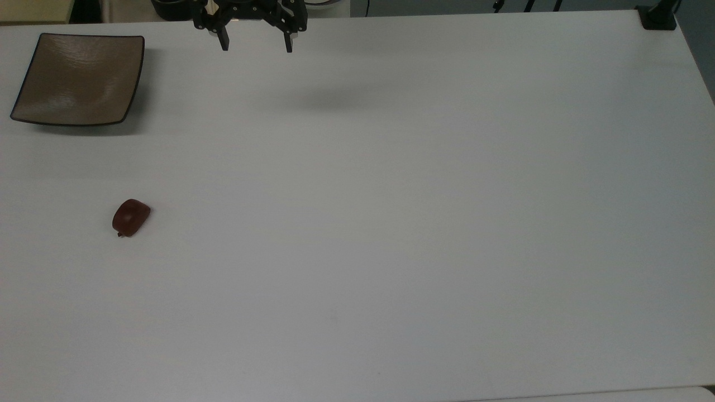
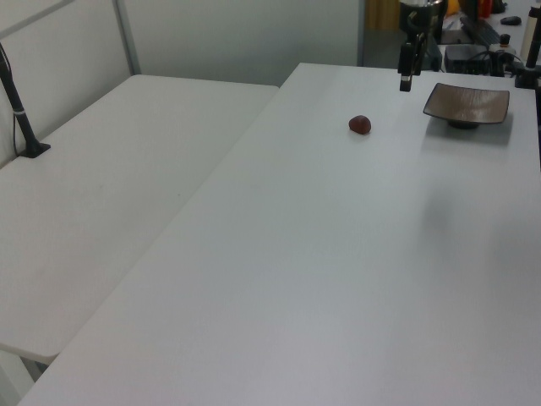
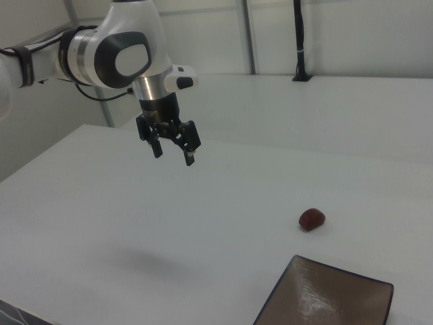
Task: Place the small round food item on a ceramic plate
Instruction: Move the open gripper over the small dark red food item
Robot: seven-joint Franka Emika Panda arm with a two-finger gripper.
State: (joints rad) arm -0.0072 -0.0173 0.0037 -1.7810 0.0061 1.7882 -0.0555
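The pincer [image 3: 174, 153] hangs open above the table [image 1: 391, 223], apart from the small round food item [image 1: 130, 217] and ceramic plate [image 1: 78, 78].

top view | plate [image 1: 78, 78] far left corner | food item [image 1: 130, 217] nearer, apart | both on table [image 1: 391, 223]

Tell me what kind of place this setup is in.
Most likely a robotics lab or test room, not a kitchen. A Franka arm with an open gripper hangs over a bare white table holding just a plate and a small food item; black stands are clamped on the tables.
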